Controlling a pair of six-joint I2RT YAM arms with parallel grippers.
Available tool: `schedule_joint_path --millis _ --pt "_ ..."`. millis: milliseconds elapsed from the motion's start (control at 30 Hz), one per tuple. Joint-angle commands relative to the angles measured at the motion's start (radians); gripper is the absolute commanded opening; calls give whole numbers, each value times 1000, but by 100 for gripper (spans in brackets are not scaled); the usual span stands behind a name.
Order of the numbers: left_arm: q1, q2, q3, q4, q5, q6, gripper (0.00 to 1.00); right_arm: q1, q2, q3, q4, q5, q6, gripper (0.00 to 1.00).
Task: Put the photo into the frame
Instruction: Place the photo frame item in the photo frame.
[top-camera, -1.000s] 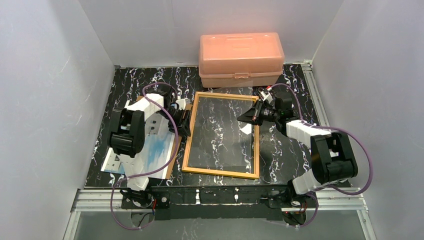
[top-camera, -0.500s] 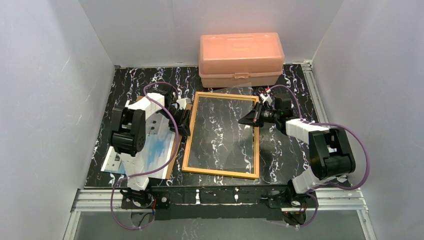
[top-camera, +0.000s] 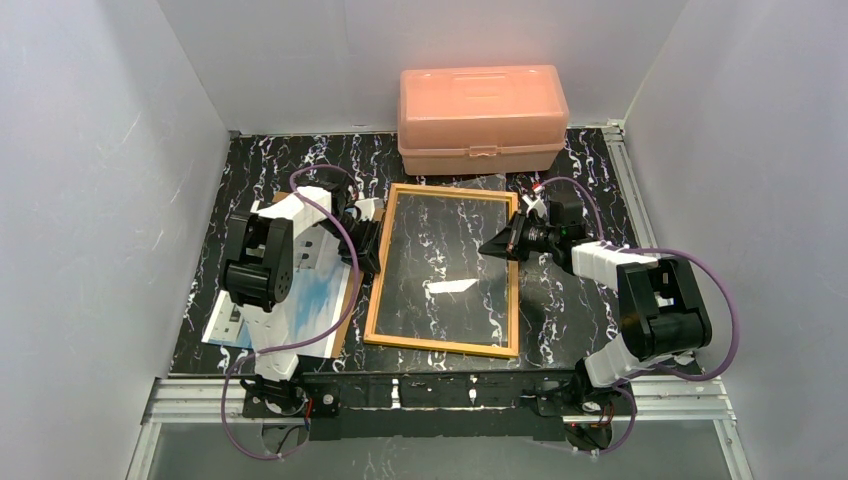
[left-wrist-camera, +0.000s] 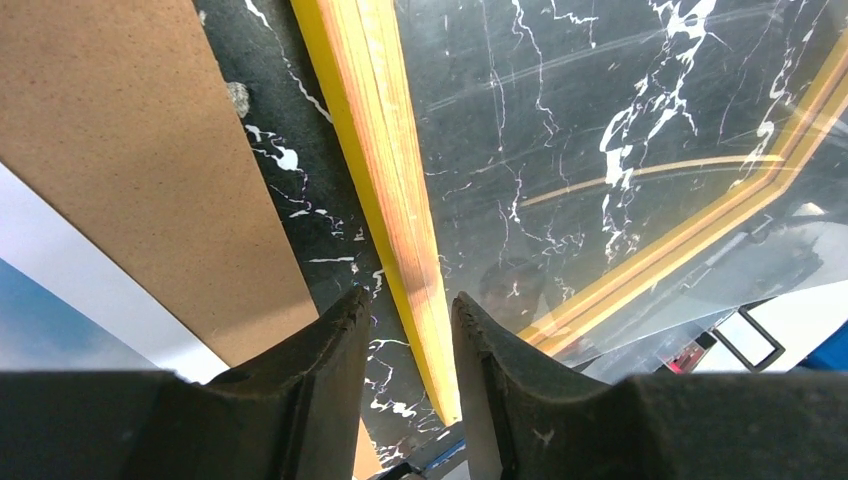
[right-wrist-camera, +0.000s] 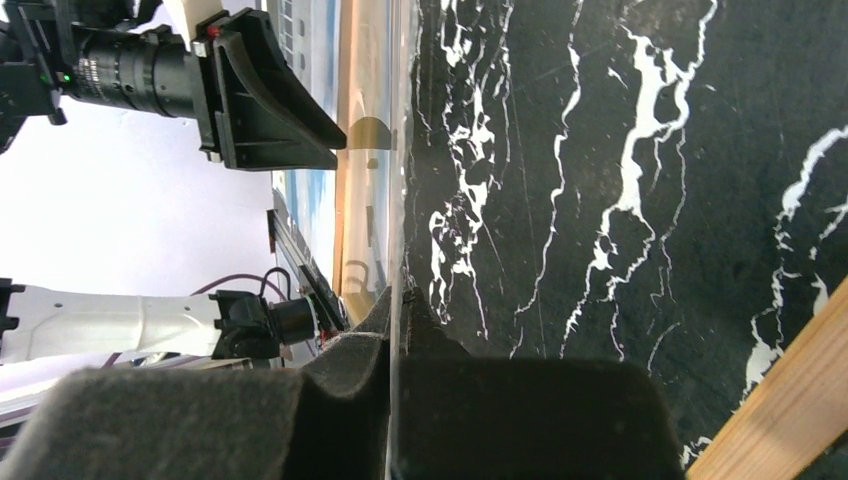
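A black marbled table (top-camera: 270, 160) carries everything. The frame (top-camera: 441, 347) lies flat at its middle, long axis running from near to far, with the pink box (top-camera: 482, 105) behind its far end. The clear pane (top-camera: 450, 286) sits over the frame's opening and looks tilted, its right edge raised and its far corner reaching past the far rail towards the box.

Left of the frame lies the brown board (left-wrist-camera: 130, 150), and on it the photo (top-camera: 318, 300), sky side up and partly hidden under the left arm. Its long axis runs about parallel to the frame's left rail (left-wrist-camera: 400, 200), with a strip of bare table between board and rail.

The right gripper (right-wrist-camera: 398, 310) is pressed together on the thin right edge of the pane. The left gripper (left-wrist-camera: 408, 300) straddles the left rail with its fingers (left-wrist-camera: 330, 360) apart. Dark table shows between the rail and the left finger, so it is not yet clamped.

The step in hand seems to be lowering the pane into the frame while the frame is steadied. For the coming pick, the photo lies just to the left of the left fingers. That arm is much the nearer, and the right one has the pane in its grip
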Motion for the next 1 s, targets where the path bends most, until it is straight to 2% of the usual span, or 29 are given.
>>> schedule_joint_path --millis 0,400,633,967 --pt "-10 -17 6 -16 9 18 33 -5 -42 -19 6 10 -23 1" --pt "-9 -16 1 -13 2 21 33 -9 -53 14 -62 32 -73 1" --pt "-10 -15 0 -13 1 21 34 -9 -49 21 -57 66 -75 1" --pt "-10 -19 5 -17 0 19 31 -11 -26 28 -50 83 -72 1"
